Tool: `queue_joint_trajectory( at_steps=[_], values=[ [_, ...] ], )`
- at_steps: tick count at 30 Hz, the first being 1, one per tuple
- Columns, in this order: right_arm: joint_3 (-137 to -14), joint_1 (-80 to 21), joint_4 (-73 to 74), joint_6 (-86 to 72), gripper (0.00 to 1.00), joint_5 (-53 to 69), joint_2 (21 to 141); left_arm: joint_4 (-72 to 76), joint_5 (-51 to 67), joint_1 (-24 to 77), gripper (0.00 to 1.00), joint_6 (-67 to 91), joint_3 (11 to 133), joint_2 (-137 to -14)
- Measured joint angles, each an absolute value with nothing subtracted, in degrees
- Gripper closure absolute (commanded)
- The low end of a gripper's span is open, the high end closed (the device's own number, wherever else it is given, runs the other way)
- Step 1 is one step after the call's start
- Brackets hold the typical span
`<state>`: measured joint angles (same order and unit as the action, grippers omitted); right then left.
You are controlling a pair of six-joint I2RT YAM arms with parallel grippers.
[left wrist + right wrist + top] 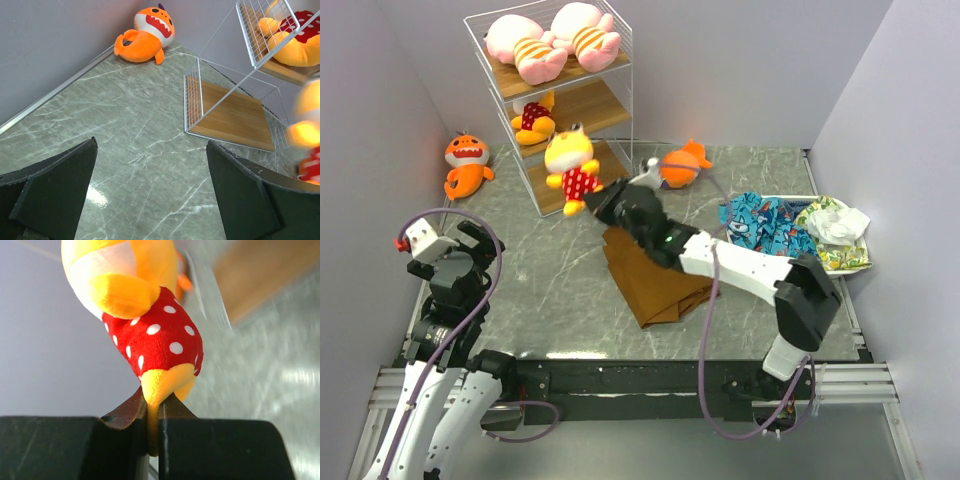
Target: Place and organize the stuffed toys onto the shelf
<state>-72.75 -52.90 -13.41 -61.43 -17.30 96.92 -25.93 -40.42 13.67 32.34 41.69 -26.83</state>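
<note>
Here the right pincer (152, 412) clamps a foot of the yellow polka-dot toy (572, 160) before the shelf (603, 112); the left pincer (151, 145) gapes wide.

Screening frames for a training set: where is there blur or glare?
Left wrist: the yellow toy at the right edge is smeared, with a small glare spot on the table. Right wrist: toy sharp, shelf behind blurred. Top external: mostly crisp.

We see grey marbled tabletop (550, 290) w/ white wire shelf (605, 105) back left of centre, orange plush shark (467, 163) left of it, second shark (682, 166) right, folded brown cloth (655, 285) centre, patterned fabric pile (770, 225) right.
</note>
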Motion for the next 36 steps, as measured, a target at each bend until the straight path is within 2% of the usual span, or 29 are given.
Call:
queue_joint_trajectory(
  at_steps=[4, 9, 12, 20, 25, 29, 32, 36],
  values=[
    [-76.53, -48.10, -13.47, -56.34, 1.00, -14.44, 95.29, -25.91, -40.45, 13.67, 0.03, 32.34, 41.67, -26.81],
    [-87.53, -42.19, -9.21, -51.03, 1.00, -9.04, 101.73, -25.93, -40.45, 13.67, 0.03, 32.34, 41.45, -26.65],
    [-94.37, -39.44, -6.70, -48.90, 0.93, -5.65, 106.41, -25.93, -40.49, 13.67, 0.03, 32.34, 41.45, -26.65],
    [-100.05, -37.69, -4.47, -45.65, 0.79, -1.28, 111.70, -25.93, -40.53, 13.67, 0.03, 32.34, 41.45, -26.65],
    [-108.18, -36.84, -3.77, -44.23, 0.76, 0.71, 117.03, -25.93, -40.62, 13.67, 0.03, 32.34, 41.45, -26.68],
    [-111.31, -35.27, -4.29, -43.77, 0.59, 1.19, 119.50, -25.93, -40.73, 13.67, 0.03, 32.34, 41.45, -26.65],
    [-115.33, -34.26, -3.95, -43.46, 0.51, 1.15, 121.93, -25.93, -40.88, 13.67, 0.03, 32.36, 41.45, -26.65],
    [-120.14, -33.17, -3.75, -43.13, 0.49, 0.97, 124.31, -25.93, -40.93, 13.67, 0.03, 32.36, 41.45, -26.68]
  ],
)
